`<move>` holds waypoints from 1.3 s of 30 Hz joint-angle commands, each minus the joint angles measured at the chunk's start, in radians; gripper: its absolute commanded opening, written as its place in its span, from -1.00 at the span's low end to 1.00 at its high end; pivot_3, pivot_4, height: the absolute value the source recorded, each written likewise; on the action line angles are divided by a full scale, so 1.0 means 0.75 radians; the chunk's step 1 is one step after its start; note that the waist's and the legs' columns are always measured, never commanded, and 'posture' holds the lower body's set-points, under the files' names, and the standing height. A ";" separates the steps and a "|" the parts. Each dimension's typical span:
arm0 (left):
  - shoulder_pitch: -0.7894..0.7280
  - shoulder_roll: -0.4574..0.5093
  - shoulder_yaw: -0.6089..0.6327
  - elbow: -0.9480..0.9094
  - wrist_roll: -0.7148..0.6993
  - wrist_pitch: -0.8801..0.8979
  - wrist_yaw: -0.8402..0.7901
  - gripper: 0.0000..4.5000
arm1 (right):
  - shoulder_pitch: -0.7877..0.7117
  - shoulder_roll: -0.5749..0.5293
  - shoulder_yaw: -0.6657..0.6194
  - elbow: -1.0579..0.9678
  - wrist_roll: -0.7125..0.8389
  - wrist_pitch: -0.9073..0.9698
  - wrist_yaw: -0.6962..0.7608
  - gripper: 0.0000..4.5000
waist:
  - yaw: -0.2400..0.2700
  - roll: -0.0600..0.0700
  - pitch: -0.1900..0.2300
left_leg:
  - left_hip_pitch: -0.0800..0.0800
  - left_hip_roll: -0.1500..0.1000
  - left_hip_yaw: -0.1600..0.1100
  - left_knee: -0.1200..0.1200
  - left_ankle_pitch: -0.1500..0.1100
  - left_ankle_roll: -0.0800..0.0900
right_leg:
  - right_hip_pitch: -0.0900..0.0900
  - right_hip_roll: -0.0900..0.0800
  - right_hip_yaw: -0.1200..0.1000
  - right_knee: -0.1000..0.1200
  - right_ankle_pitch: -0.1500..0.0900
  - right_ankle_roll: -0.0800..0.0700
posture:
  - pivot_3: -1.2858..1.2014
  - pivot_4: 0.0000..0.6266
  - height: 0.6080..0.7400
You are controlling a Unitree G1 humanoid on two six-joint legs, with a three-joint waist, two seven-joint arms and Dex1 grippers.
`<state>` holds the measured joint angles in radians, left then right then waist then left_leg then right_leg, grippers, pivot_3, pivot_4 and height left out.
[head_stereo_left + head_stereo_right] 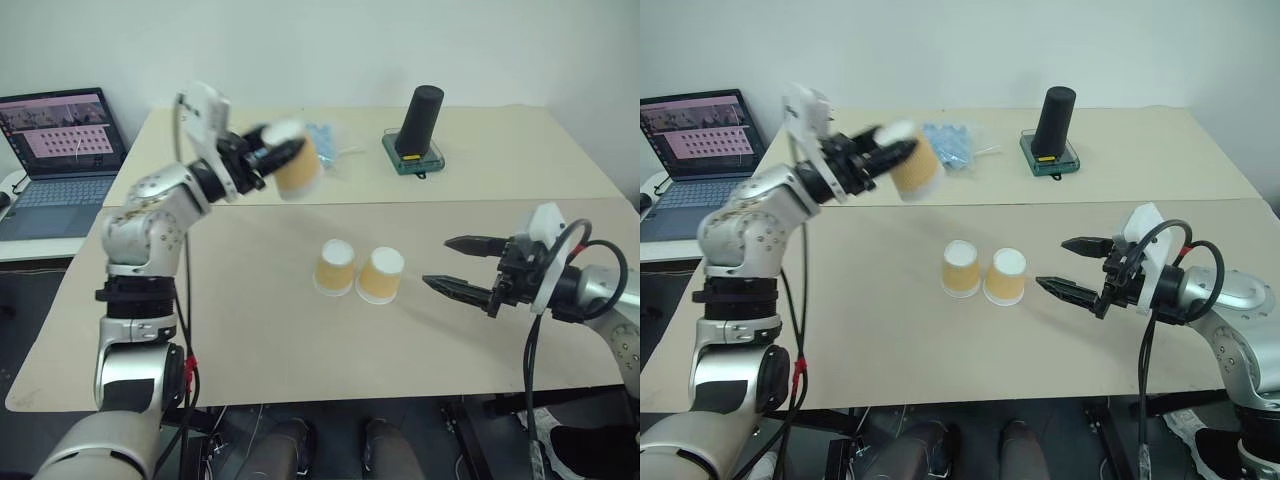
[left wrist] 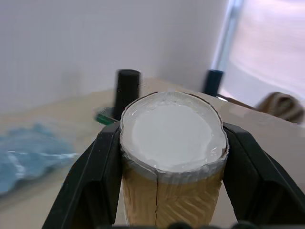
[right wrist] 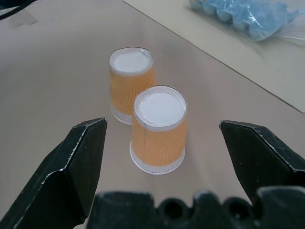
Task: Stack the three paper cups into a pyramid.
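You see the left gripper (image 1: 883, 152) holding one cup (image 1: 914, 166) up high; two cups (image 1: 981, 272) sit side by side below.

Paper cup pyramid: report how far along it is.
Done: two paper cups stand upside down, side by side in the middle of the table, forming the base. In hand: the left gripper is shut on the third cup, held in the air above the table's far part. The right gripper is open beside the base pair, holding nothing. Left: set the third cup on top of the two.
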<state>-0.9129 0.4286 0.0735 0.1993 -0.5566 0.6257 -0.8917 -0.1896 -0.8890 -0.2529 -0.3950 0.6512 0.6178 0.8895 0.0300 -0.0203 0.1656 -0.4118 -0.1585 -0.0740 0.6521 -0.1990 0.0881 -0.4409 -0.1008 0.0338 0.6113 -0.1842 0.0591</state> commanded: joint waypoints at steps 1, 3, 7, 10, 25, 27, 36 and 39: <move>-0.128 0.005 -0.127 0.086 -0.031 -0.019 -0.353 0.08 | 0.031 0.017 -0.085 -0.084 0.017 -0.015 -0.044 0.97 | -0.004 0.000 0.000 | 0.000 0.000 0.000 0.000 0.000 0.000 | 0.000 0.000 0.000 0.000 0.000 0.000 | 0.03 -0.52 1.00; -0.171 -0.021 -0.203 0.142 -0.009 -0.020 -0.466 0.08 | 0.069 0.027 -0.106 -0.112 0.006 -0.022 -0.072 0.97 | -0.005 0.000 0.000 | 0.000 0.000 0.000 0.000 0.000 0.000 | 0.001 -0.002 0.000 0.000 0.000 0.000 | 0.03 -0.52 1.00; -0.239 -0.057 -0.261 0.214 0.012 -0.042 -0.611 0.08 | 0.120 0.052 -0.134 -0.171 0.012 -0.017 -0.124 0.97 | -0.009 0.000 0.000 | 0.000 -0.001 0.000 0.002 -0.006 0.009 | 0.002 -0.004 -0.001 0.001 0.001 0.001 | 0.03 -0.52 1.00; -0.291 -0.086 -0.288 0.336 0.073 -0.119 -0.659 0.08 | 0.156 0.068 -0.158 -0.207 0.020 -0.015 -0.152 0.97 | -0.017 0.000 0.000 | 0.000 0.000 0.000 0.005 -0.006 0.010 | 0.002 -0.007 -0.001 0.002 0.001 0.000 | 0.03 -0.52 1.00; -0.430 -0.176 -0.303 0.748 0.304 -0.415 -0.766 0.08 | 0.231 0.103 -0.210 -0.285 0.043 -0.006 -0.208 0.97 | -0.022 0.000 0.000 | -0.003 -0.001 0.000 0.010 -0.008 0.012 | 0.002 -0.006 -0.002 0.002 0.002 0.003 | 0.03 -0.52 1.00; -0.434 -0.185 -0.303 0.787 0.328 -0.446 -0.763 0.08 | 0.235 0.104 -0.208 -0.289 0.045 -0.004 -0.211 0.97 | -0.022 0.000 0.000 | -0.003 -0.001 0.000 0.010 -0.008 0.012 | 0.002 -0.007 -0.002 0.002 0.002 0.003 | 0.03 -0.52 1.00; -0.446 -0.207 -0.283 0.856 0.370 -0.491 -0.760 0.08 | 0.244 0.092 -0.215 -0.290 0.062 0.002 -0.219 0.97 | -0.023 0.000 0.000 | -0.004 -0.001 0.000 0.011 -0.008 0.013 | 0.002 -0.007 -0.002 0.002 0.003 0.003 | 0.03 -0.52 1.00; -0.447 -0.209 -0.277 0.859 0.382 -0.485 -0.757 0.29 | 0.245 0.091 -0.219 -0.291 0.071 0.002 -0.223 0.97 | -0.023 0.000 0.000 | -0.004 -0.001 0.000 0.011 -0.008 0.013 | 0.002 -0.007 -0.002 0.002 0.003 0.004 | 0.03 -0.52 1.00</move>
<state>-1.2151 0.2727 -0.1523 0.8424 -0.2762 0.2666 -1.4616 -0.0008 -0.8119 -0.3740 -0.5804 0.6888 0.6190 0.7284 0.0128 -0.0203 0.1657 -0.4145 -0.1594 -0.0743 0.6606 -0.2049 0.0977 -0.4390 -0.1056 0.0324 0.6131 -0.1819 0.0619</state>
